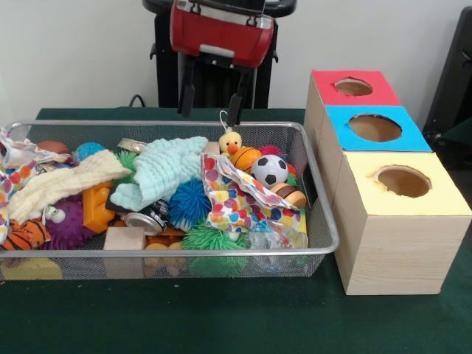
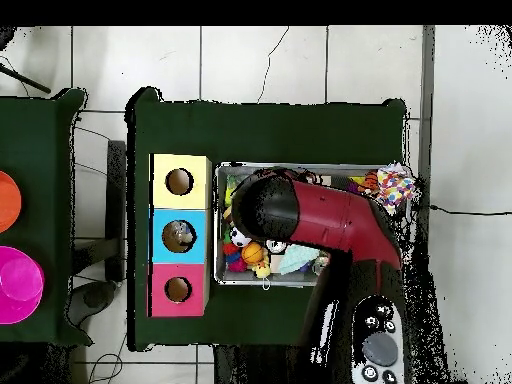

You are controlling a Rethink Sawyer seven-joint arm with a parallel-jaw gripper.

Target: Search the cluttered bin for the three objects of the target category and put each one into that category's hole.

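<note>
While hovering above wire bin (image 1: pixel 318 221), hand (image 1: pixel 211 103) hangs open, fingers apart, holding nothing.

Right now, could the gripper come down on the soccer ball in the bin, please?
Probably yes: the soccer ball sits on top of the clutter, uncovered, and the open gripper hangs above the bin, a little to one side.
</note>
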